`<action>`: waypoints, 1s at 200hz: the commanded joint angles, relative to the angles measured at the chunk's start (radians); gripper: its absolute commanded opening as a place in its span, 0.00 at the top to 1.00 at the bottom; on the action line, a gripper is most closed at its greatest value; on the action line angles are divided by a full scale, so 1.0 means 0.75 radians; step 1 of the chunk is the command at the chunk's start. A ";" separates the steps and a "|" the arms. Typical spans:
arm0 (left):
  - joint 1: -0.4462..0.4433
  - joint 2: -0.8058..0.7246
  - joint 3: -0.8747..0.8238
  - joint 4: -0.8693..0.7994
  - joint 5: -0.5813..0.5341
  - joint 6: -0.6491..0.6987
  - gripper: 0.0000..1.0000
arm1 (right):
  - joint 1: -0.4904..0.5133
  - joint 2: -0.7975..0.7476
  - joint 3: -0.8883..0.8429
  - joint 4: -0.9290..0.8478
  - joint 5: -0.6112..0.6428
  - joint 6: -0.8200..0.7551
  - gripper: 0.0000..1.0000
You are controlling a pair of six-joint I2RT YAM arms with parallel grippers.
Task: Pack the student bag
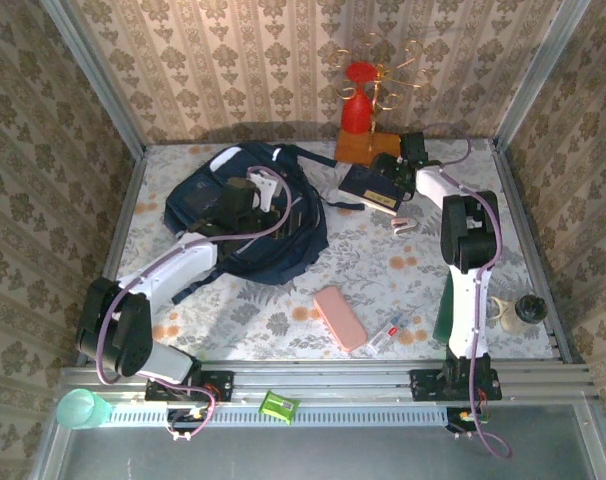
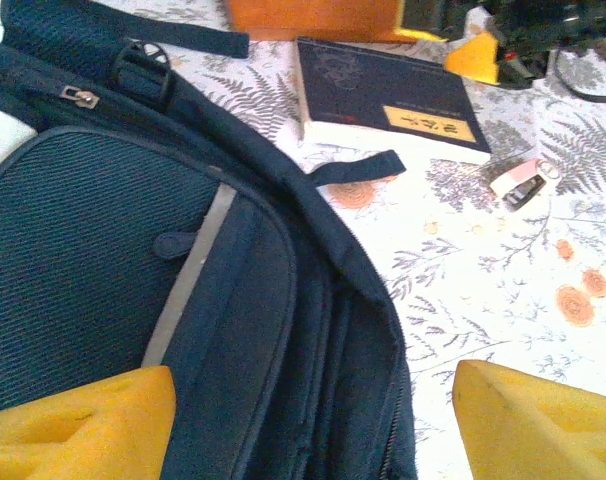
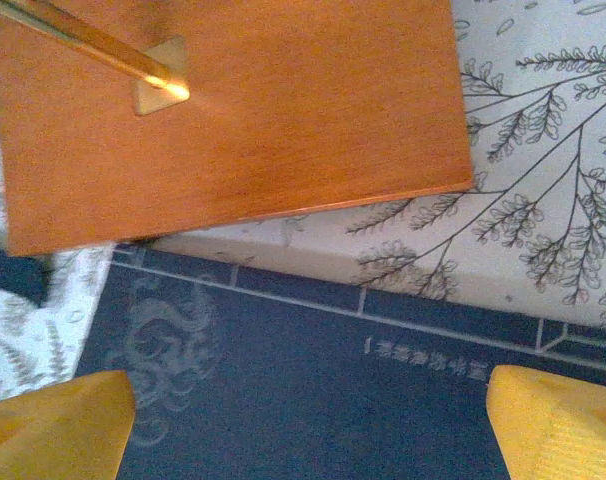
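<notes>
**Two claws, one bag: packing stands at the book pick**

Item 1. Student bag (image 1: 248, 215): dark navy, lying flat at the far left of the counter (image 1: 283, 290), with straps trailing toward the near edge. Whether its main zip is open cannot be told.

Item 2. Left claw (image 2: 313, 430): spread wide and holding nothing. It hangs low over the bag's right-hand rim, one yellow finger above the fabric and the other above the counter cloth.

Item 3. Right claw (image 3: 303, 430): likewise wide and empty, straddling the dark blue book (image 3: 313, 380) from above.

Item 4. Book: flat on the counter, just right of the bag. Its far edge lies just beside the wooden base (image 3: 233, 110) of a brass wire stand.

Step judged in hand: taking up the book while the left arm minds the bag. The next move likely calls for a descent and a closing on the book's edges. The flat lie offers little to grip, and the wooden base crowds the far side.

Loose stock: a pink pencil case (image 1: 340, 318) and a pen (image 1: 391, 330) near the front, and a small pink-and-white item (image 2: 518, 182) beside the book.
</notes>
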 commanded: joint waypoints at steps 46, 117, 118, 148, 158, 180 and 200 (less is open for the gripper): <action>-0.188 0.224 0.199 -0.013 -0.001 -0.092 0.27 | -0.051 0.209 0.370 -0.415 -0.098 -0.097 0.04; -0.252 0.508 0.414 0.028 0.057 -0.215 0.27 | -0.053 0.004 0.060 -0.463 -0.211 -0.150 0.15; -0.252 0.511 0.418 0.028 0.058 -0.215 0.27 | -0.053 -0.002 0.051 -0.460 -0.213 -0.149 0.15; -0.263 0.613 0.531 0.019 0.090 -0.239 0.27 | -0.052 -0.184 -0.237 -0.319 -0.332 -0.130 0.25; -0.268 0.654 0.583 0.002 0.095 -0.244 0.27 | -0.044 -0.235 -0.321 -0.270 -0.420 -0.127 0.28; -0.274 0.759 0.723 -0.071 0.081 -0.251 0.28 | -0.037 -0.377 -0.506 -0.130 -0.563 -0.105 0.32; -0.272 0.854 0.856 -0.150 0.015 -0.263 0.28 | -0.058 -0.511 -0.639 0.010 -0.517 -0.054 0.35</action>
